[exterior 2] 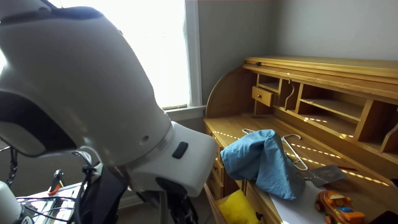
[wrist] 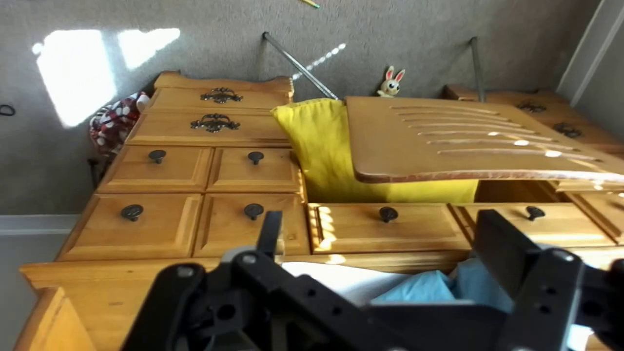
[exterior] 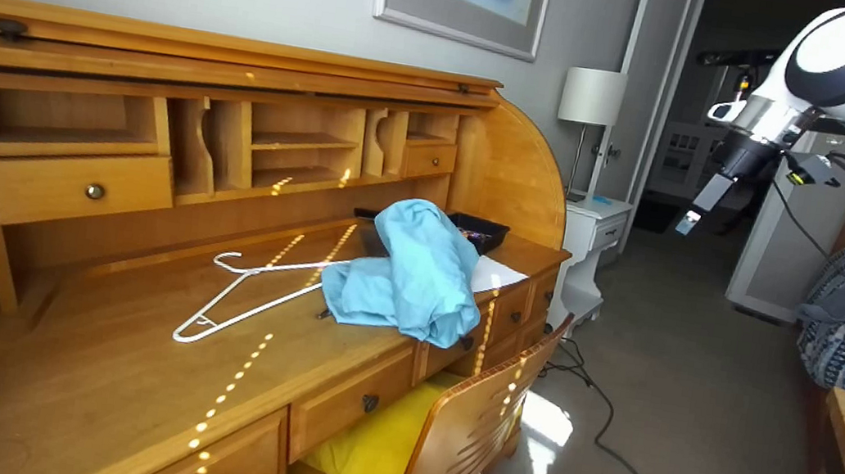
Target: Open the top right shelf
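Note:
The top right shelf (wrist: 97,236) is a honey-brown drawer front with a dark round knob, in the upper row of the stack at the desk's right end. It is closed. The wrist view is inverted, so it shows at the left there. In an exterior view its front (exterior: 543,303) shows only narrowly at the desk's far end; the desk's right end is otherwise out of view. My gripper (wrist: 380,222) is open, with nothing between its fingers. In an exterior view the gripper (exterior: 690,218) hangs in the air, apart from the desk front; elsewhere the arm hides it.
A wooden chair (wrist: 463,141) with a yellow cushion (wrist: 324,146) stands at the desk's middle. A blue cloth (exterior: 417,277), white hanger (exterior: 248,303) and black tray (exterior: 485,233) lie on the desktop. An orange toy car (exterior 2: 339,208) stands there too. A cable (exterior: 630,465) runs over the floor.

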Controlling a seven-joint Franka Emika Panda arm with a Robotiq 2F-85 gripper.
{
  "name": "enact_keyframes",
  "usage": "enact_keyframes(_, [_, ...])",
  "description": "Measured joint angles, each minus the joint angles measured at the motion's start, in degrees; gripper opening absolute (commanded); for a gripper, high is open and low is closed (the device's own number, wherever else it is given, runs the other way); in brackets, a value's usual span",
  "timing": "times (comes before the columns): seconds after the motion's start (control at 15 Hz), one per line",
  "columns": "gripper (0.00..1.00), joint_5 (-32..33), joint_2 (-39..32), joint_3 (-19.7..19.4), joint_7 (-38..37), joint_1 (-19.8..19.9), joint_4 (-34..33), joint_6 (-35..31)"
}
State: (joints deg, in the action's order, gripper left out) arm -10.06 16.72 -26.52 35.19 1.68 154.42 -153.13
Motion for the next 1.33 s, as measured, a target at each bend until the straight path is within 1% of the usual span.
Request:
enact_keyframes(0.2, [1.00,-6.7,-5.8,-0.8,-0.1,-1.9,-0.5,-8.1])
enact_keyframes(0.33, [1.00,-11.7,-10.3,-1.3,-0.3,-3.7,-1.8,-11.8])
enact_keyframes(0.4, [1.00,-13.8,-12.6,-1.3,-0.3,-4.4,-2.9,-12.1])
enact_keyframes(0.53, [1.00,-15.4,-15.6,-1.3,-0.4,-5.2,-4.6,-12.1])
enact_keyframes(0.87, [1.00,-15.6,-16.9,-1.3,-1.0,-5.3,-5.4,-11.7])
enact_keyframes(1.0, [1.00,-16.5,-19.4,-1.0,-1.7,-5.3,-6.4,-11.6])
enact_keyframes(1.13, [1.00,-20.5,-23.8,0.3,-1.7,-5.4,-9.1,-11.7])
enact_keyframes(1.33, [1.00,-28.9,-32.2,4.2,-1.4,-4.5,-15.3,-13.2])
